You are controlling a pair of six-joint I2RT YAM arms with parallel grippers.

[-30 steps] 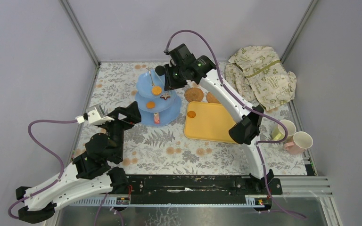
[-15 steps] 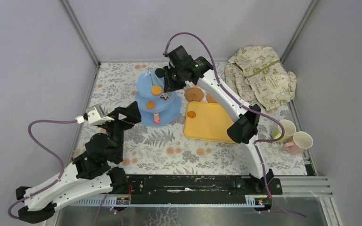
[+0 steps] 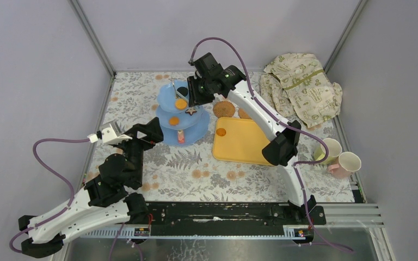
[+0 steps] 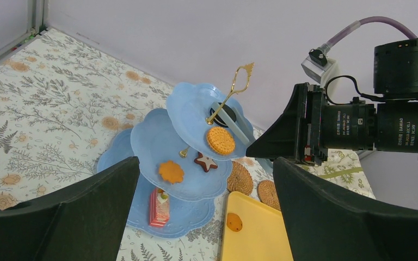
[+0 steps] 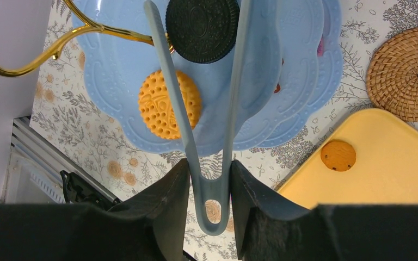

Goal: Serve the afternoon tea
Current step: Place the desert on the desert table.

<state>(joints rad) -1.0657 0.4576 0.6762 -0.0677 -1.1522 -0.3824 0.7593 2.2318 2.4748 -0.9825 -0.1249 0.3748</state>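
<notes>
Pinches the blue-grey tongs (image 5: 231, 125) low by their hinge with the right gripper (image 5: 209, 174), one finger pressed against each arm. Brackets a black sandwich cookie (image 5: 202, 24) between the tong blades, over the top plate of the light-blue three-tier stand (image 5: 114, 65), beside a yellow round biscuit (image 5: 168, 103) and the gold handle (image 5: 90, 26). Keeps the left gripper (image 4: 204, 161) spread fully, holding nothing, near the stand's near-left side.

Probably a light, rigid, smooth-faced toy, apt to slip or pivot between thin springy blades. Best taken across the rim at its widest, blades level, with a gentle squeeze. Best set down low over bare plate, clear of the handle. Worth treating the stand as light and easy to tip: no sideways push on the top plate.

Unclear: blades touching the cookie or just beside it; cookie resting on the plate or hanging just above. Blade tips and the cookie's far edge cut off at the top of the right wrist view. Lower tiers partly hidden under the top plate there; from the left wrist, an orange scalloped biscuit (image 4: 171, 171) and a star (image 4: 206, 161) on the middle tier, a pink slice (image 4: 159, 206) on the bottom.

Further out: woven coasters (image 3: 223, 109) just right of the stand, a chip cookie (image 5: 338, 155) on the yellow tray (image 5: 403, 179), pale cups (image 3: 331, 148) close together at the far right.
</notes>
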